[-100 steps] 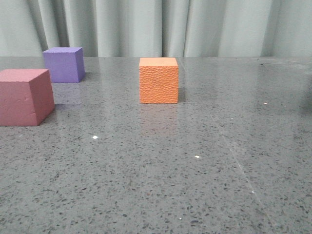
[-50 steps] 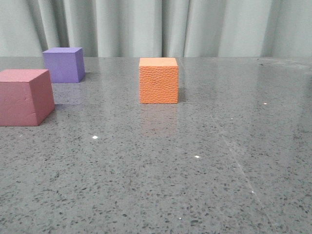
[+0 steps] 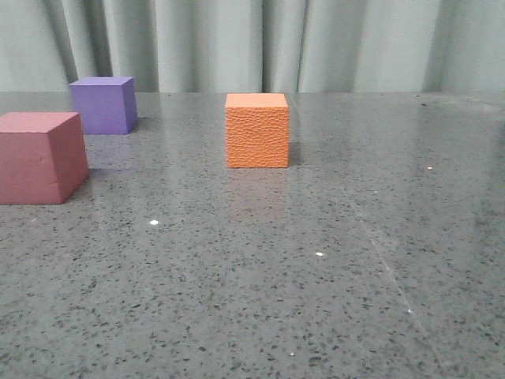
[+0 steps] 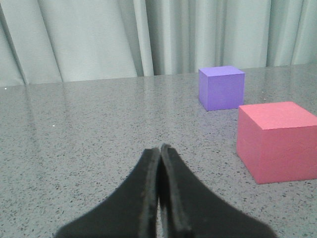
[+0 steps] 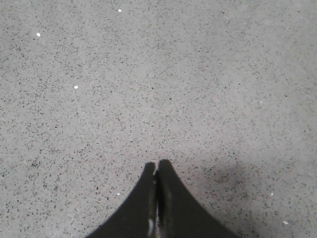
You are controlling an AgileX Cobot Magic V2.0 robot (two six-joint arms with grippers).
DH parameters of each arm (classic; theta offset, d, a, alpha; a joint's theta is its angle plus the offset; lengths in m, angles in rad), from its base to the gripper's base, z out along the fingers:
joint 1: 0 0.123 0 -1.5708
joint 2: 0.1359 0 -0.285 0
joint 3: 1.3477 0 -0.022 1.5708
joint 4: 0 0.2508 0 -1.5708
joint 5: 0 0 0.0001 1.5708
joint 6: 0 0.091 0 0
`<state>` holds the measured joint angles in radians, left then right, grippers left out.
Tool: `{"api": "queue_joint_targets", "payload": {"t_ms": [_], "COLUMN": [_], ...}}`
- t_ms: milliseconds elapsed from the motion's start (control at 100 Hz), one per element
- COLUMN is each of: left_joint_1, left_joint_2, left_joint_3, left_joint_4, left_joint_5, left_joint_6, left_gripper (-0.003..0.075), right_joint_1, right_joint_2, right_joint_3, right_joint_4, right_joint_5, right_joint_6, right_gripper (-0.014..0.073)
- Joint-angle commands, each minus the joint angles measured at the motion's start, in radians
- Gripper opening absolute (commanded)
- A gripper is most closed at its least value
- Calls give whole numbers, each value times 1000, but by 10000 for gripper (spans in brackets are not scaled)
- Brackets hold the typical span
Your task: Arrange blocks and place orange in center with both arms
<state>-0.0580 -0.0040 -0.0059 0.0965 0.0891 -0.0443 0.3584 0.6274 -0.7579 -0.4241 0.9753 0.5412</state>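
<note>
The orange cube (image 3: 257,130) with a pebbled surface stands near the middle of the grey table. The purple cube (image 3: 102,104) stands at the far left and the red-pink cube (image 3: 39,157) nearer, at the left edge of the front view. Neither gripper shows in the front view. In the left wrist view my left gripper (image 4: 159,148) is shut and empty, low over the table, with the red-pink cube (image 4: 277,141) and the purple cube (image 4: 221,88) ahead of it and off to one side. My right gripper (image 5: 157,164) is shut and empty above bare table.
The grey speckled table (image 3: 316,268) runs back to a pale green curtain (image 3: 252,43). A few small white specks lie on the surface. The right wrist view holds only tabletop.
In the front view a dark shape at the far right edge has withdrawn out of frame. The three cubes have not moved.
</note>
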Motion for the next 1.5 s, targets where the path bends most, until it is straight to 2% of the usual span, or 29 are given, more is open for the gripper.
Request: {"api": "queue_joint_targets", "payload": {"t_ms": [0,390,690,800,880,1060,1140,1240,1490], "left_joint_1": [4,4,4,4,4,4,4,4,4], "left_joint_2": [-33,-33,-33,-33,-33,-33,-33,-33,-33], "left_joint_3": [56,56,56,56,56,56,56,56,56], "left_joint_4": [-1,-1,-1,-1,-1,-1,-1,-1,-1], "left_joint_5": [-77,-77,-77,-77,-77,-77,-77,-77,-77], "left_joint_6": [2,2,2,2,2,2,2,2,2], "left_gripper": [-19,-19,-19,-19,-19,-19,-19,-19,-19], "right_joint_1": [-4,-4,-5,-7,-26,-153,-221,-274,-284], "right_joint_2": [0,-4,-206,-316,-392,-524,-567,-601,-647], "right_joint_3": [-24,-16,202,307,378,509,565,630,751], "right_joint_4": [-42,-54,-51,5,88,297,362,378,378], "right_joint_5": [-48,-69,-378,-440,-469,-572,-629,-709,-842], "right_joint_6": [-9,-9,-40,-117,-223,-413,-428,-428,-428], "right_gripper": [-120,-120,-120,-120,-120,-120,-120,-120,-120]}}
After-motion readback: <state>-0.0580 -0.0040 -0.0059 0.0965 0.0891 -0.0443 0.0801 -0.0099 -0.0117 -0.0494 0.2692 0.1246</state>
